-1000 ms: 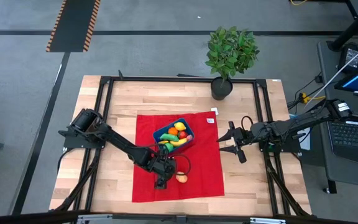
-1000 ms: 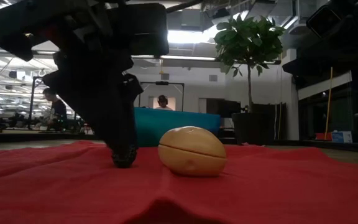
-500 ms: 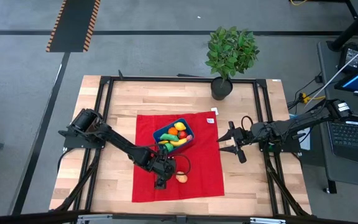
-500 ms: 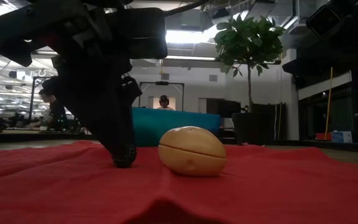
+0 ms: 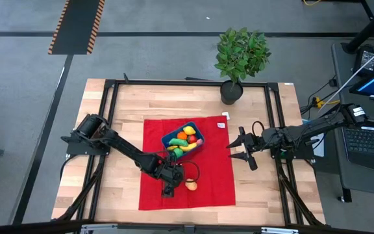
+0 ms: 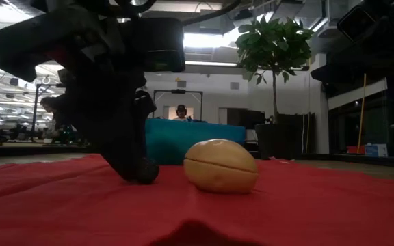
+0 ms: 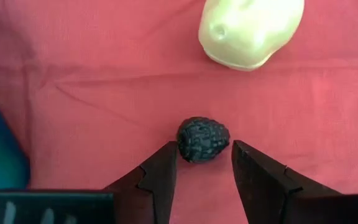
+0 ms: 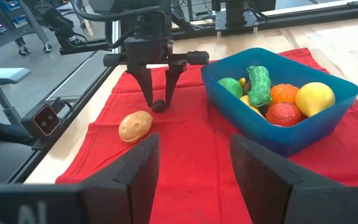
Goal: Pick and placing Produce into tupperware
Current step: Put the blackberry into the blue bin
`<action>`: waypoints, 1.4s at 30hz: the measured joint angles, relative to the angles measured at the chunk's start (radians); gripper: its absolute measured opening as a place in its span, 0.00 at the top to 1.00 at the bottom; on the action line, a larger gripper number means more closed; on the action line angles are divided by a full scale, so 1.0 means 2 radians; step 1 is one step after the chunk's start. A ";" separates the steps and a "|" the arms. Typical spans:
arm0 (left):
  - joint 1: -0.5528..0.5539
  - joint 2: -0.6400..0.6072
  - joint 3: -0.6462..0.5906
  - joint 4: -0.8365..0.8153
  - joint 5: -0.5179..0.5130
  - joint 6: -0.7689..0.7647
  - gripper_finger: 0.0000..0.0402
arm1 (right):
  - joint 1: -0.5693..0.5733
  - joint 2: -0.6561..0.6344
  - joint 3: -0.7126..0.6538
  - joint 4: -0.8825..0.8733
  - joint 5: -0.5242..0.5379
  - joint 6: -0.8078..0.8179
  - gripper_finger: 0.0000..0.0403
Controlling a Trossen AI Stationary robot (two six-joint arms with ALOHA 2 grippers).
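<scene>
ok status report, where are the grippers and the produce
Left gripper down on red cloth, fingers straddling dark berry, not yet clamped. Right gripper open, waiting by cloth edge. Potato loose nearby; blue tupperware part-filled.

A pale wooden counter (image 5: 122, 117) with a dark metal frame stands on a grey floor (image 5: 174, 39). A strip of orange-and-black hazard tape (image 5: 76, 26) lies on that floor. At the counter's far edge sits a leafy potted plant (image 5: 240, 55). Beside the counter, a desk carries a keyboard (image 5: 369, 140). Across the counter the room is a workshop lit by bright ceiling lights (image 6: 207, 41), where a person (image 6: 178, 112) sits in the distance.
</scene>
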 joint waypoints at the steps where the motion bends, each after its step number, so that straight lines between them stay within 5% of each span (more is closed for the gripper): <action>1: 0.001 0.000 0.000 0.000 0.001 0.000 0.64 | 0.000 0.000 0.000 0.000 0.000 0.000 0.51; 42: 0.004 -0.003 0.000 0.024 0.001 -0.033 0.66 | 0.000 0.000 0.000 0.000 0.000 0.000 0.51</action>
